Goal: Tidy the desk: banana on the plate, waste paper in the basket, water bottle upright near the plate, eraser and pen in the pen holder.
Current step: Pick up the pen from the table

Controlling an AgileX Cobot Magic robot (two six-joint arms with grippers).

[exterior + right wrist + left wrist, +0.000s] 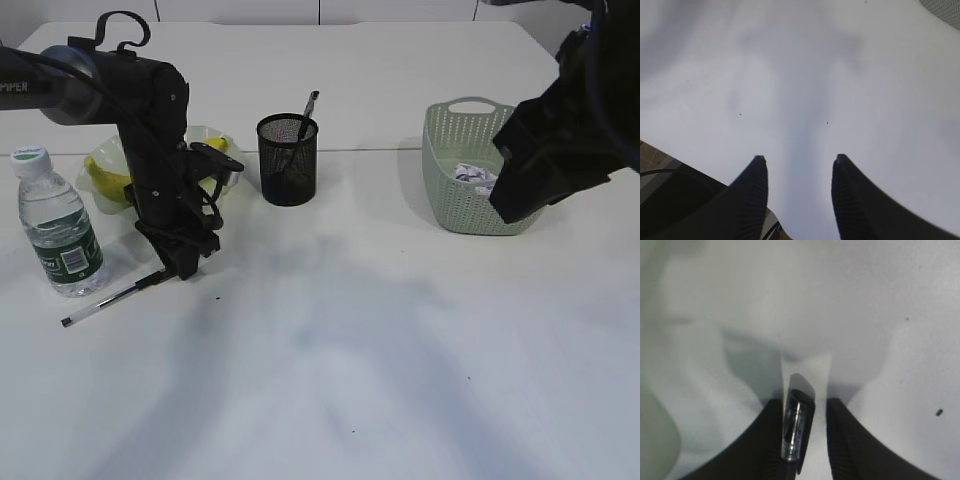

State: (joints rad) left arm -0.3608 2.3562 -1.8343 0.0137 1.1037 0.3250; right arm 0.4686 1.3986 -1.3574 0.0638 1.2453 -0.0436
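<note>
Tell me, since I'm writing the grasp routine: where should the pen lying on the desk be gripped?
Grip the pen at its capped end from above, where the left gripper already straddles it. It lies flat, and the bottle stands close beside the rest of the barrel.

Banana (103,176) mostly behind the left arm — eraser nowhere discernible.

table (400,350): smooth matt white
pen holder (288,160): black wire mesh (looks metal)
basket (470,170): pale green perforated plastic, matt
water bottle (58,228): clear glossy plastic, paper-like label
pen (110,298): clear plastic barrel, black cap
left gripper fingers (850,445): ribbed matt black
</note>
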